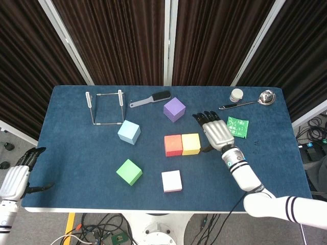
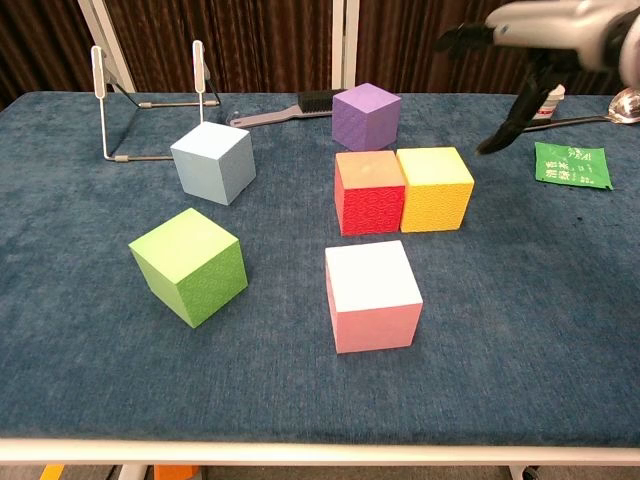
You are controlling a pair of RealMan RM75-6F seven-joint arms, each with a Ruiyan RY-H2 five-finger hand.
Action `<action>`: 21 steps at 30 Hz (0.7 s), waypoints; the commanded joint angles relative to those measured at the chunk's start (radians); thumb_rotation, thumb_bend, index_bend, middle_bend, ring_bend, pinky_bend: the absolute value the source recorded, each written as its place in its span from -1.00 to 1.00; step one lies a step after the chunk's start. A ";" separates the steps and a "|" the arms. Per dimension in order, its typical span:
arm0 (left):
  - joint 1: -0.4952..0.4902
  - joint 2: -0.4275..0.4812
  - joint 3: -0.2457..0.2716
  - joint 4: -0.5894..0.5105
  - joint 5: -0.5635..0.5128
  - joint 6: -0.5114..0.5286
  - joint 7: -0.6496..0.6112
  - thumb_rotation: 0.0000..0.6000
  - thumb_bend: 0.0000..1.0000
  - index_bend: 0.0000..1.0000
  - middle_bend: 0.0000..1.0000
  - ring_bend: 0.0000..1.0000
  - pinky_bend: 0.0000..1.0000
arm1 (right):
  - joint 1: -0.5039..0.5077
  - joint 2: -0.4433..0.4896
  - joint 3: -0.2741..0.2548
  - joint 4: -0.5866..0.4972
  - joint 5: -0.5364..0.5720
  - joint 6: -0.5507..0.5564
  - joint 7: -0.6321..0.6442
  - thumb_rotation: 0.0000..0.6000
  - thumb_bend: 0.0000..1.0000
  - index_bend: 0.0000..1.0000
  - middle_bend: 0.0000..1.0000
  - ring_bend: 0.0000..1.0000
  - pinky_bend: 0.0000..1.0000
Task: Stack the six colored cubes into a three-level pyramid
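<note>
**Op A:** Cubes, near to far from my seat: the pink cube sits closest to the counter edge, the green cube to its left and turned on a diagonal. Behind them the red cube and yellow cube stand side by side, faces touching, which I read as two thirds of the bottom row. Then the light blue cube, and furthest back the purple cube.

**Op B:** And your robot hands?

**Op A:** My right robot hand hovers above the counter just right of the yellow cube, fingers spread and empty, touching nothing. My left robot hand hangs off the counter's left edge, holding nothing, fingers loosely apart.

**Op B:** How do you expect the cubes to handle?

**Op A:** My guess is light and stiff, foam or hollow plastic, with a fine embossed texture that should give the fingers some bite. I'd take one from above, thumb on one side face and fingers on the opposite face, around mid-height. The risk is nudging a neighbour when setting one flush, since light blocks slide easily on this cloth.

**Op B:** Clutter?

**Op A:** At the back: a wire rack, a brush, a green packet, a ladle and a small jar.
</note>
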 commanded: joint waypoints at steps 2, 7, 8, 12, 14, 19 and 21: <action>-0.035 0.034 0.024 -0.123 0.026 -0.064 0.017 1.00 -1.00 -0.79 -0.79 -0.96 -0.70 | -0.073 0.108 0.033 -0.062 -0.065 0.041 0.114 1.00 -1.00 -1.00 -0.88 -1.00 -1.00; -0.064 0.010 0.006 -0.245 -0.006 -0.101 0.161 1.00 -1.00 -0.79 -0.75 -0.96 -0.70 | -0.134 0.194 0.053 -0.076 -0.111 0.043 0.228 1.00 -1.00 -1.00 -0.88 -1.00 -1.00; -0.070 0.001 -0.001 -0.261 -0.020 -0.109 0.180 1.00 -1.00 -0.79 -0.75 -0.96 -0.70 | -0.143 0.203 0.054 -0.076 -0.121 0.045 0.244 1.00 -1.00 -1.00 -0.88 -1.00 -1.00; -0.095 -0.036 -0.028 -0.316 -0.077 -0.141 0.235 1.00 -1.00 -0.79 -0.63 -0.87 -0.70 | -0.181 0.234 0.063 -0.074 -0.165 0.060 0.307 1.00 -1.00 -1.00 -0.87 -1.00 -1.00; -0.110 -0.060 -0.040 -0.346 -0.114 -0.160 0.276 1.00 -1.00 -0.79 -0.58 -0.81 -0.70 | -0.200 0.249 0.064 -0.073 -0.185 0.069 0.331 1.00 -1.00 -1.00 -0.86 -1.00 -1.00; -0.161 -0.146 -0.063 -0.426 -0.229 -0.231 0.394 1.00 -1.00 -0.79 -0.52 -0.77 -0.70 | -0.232 0.269 0.066 -0.064 -0.206 0.070 0.373 1.00 -1.00 -1.00 -0.86 -1.00 -1.00; -0.179 -0.177 -0.069 -0.438 -0.264 -0.248 0.435 1.00 -1.00 -0.79 -0.52 -0.77 -0.70 | -0.240 0.271 0.064 -0.060 -0.213 0.067 0.380 1.00 -1.00 -1.00 -0.86 -1.00 -1.00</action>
